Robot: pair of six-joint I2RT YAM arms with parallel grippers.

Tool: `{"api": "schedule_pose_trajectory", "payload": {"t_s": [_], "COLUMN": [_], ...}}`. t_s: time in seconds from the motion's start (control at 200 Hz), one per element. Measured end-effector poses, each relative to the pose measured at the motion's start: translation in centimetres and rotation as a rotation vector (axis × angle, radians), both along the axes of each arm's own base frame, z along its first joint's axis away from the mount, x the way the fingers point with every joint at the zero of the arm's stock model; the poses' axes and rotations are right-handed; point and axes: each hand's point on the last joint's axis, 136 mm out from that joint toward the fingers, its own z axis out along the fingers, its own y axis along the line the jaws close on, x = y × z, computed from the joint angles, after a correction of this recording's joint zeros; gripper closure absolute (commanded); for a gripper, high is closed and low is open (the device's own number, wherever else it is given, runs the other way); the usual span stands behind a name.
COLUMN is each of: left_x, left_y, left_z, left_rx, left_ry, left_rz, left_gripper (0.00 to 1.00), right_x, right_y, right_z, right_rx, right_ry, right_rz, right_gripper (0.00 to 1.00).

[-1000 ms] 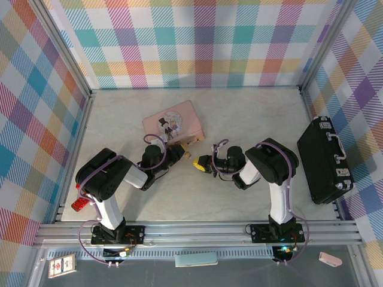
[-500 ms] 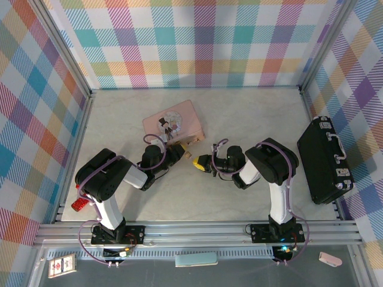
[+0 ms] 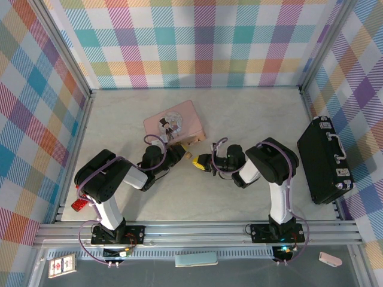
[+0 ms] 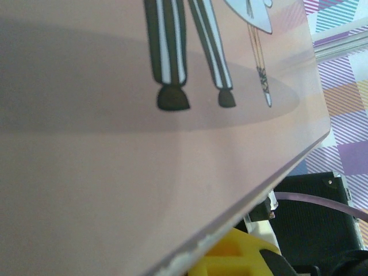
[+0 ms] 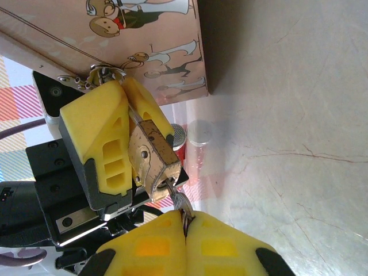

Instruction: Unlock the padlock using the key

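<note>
Clearly, the right gripper (image 5: 187,221) is pinching the key (image 5: 180,202) tightly, its tip seemingly entering the padlock (image 5: 152,156) just ahead, which the left gripper (image 5: 129,115) is clamping beside the pink tin (image 5: 115,34).

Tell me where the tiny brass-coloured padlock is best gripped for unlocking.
Grip the padlock by its thin shackle, coming from the end opposite the keyhole, as the left gripper does; that leaves the keyhole end facing the thin silvery-grey key in the right gripper.
</note>
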Motion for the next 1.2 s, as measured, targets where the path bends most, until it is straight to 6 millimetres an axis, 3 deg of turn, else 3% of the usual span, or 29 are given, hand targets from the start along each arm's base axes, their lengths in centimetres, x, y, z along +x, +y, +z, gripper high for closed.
{"api": "schedule_pose_trajectory", "payload": {"t_s": [0.785, 1.05, 1.2], "left_x": [-0.1, -0.6, -1.2], "left_y": [-0.3, -0.5, -0.6], "left_z": [0.0, -0.1, -0.4], "left_rx": [-0.002, 0.012, 0.035], "left_ry": [0.005, 0.025, 0.054], "left_rz": [0.015, 0.006, -0.012], "left_gripper": [0.99, 1.00, 1.00], "right_x": [0.2, 0.4, 0.4], "right_y": [0.2, -0.2, -0.9], "right_z": [0.1, -0.2, -0.9], "right_rx": [0.004, -0.007, -0.028], "right_ry": [0.006, 0.006, 0.015], "right_rz": [0.006, -0.020, -0.058], "right_gripper": [1.00, 0.69, 0.58]}}
